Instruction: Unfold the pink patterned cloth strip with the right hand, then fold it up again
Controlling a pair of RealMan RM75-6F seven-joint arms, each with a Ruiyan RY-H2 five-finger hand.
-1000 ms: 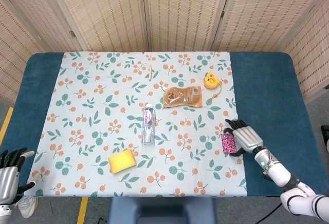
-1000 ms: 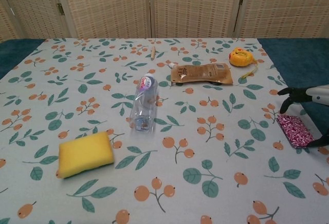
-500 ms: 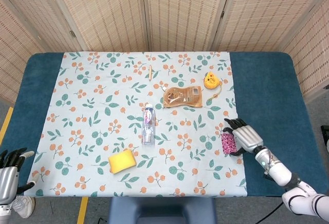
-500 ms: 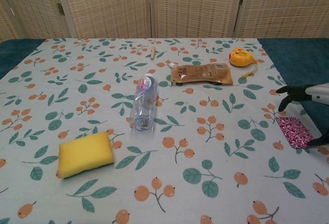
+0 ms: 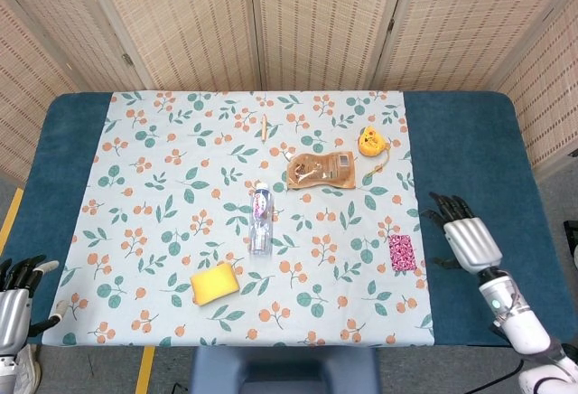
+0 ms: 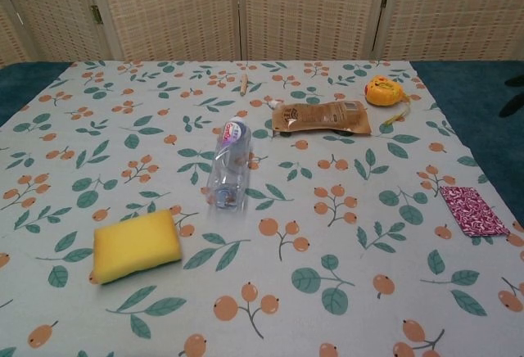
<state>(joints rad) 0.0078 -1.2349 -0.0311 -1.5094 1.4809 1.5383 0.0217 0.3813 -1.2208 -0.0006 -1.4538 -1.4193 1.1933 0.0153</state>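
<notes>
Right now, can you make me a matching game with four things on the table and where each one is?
Things:
1. yellow sponge
2. water bottle
3. pink patterned cloth strip
4. orange tape measure

Places:
A. lying on its side in the middle of the tablecloth
B. far side, just right of the brown pouch
C. near edge, left of the middle
D. right edge of the tablecloth, beside the right robot hand, not touching it

Pairs: 1-C, 2-A, 3-D, 4-B
</notes>
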